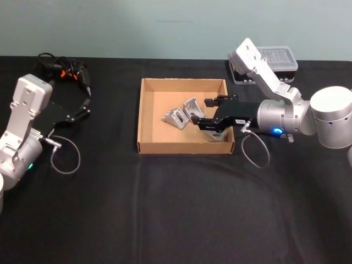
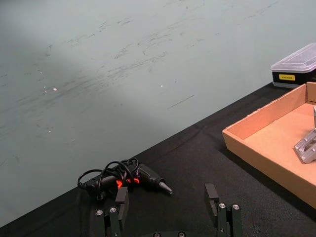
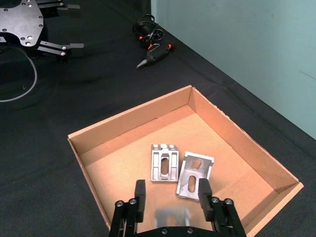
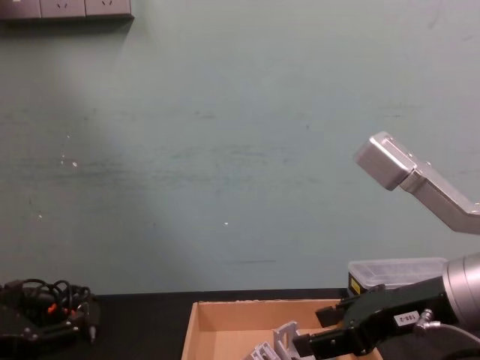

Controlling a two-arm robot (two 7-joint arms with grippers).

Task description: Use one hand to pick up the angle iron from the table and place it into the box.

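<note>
Black corded tool (image 1: 65,70) with orange accents at far left; clear-lidded black case (image 1: 272,63) at far right

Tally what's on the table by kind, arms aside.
Cardboard box: 1
Angle irons: 2 clear, both inside it
Plastic case: 1
Corded tool: 1
Total: 5; a blurred grey piece under the right pincer is uncounted.

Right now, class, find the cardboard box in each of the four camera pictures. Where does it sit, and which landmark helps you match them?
Head view: the box sits mid-table, centre.
Left wrist view: its corner enters at the right edge.
Right wrist view: it fills the centre, seen from above.
Chest view: its back wall shows at bottom centre.
Shared landmark: the angle irons inside it.
</note>
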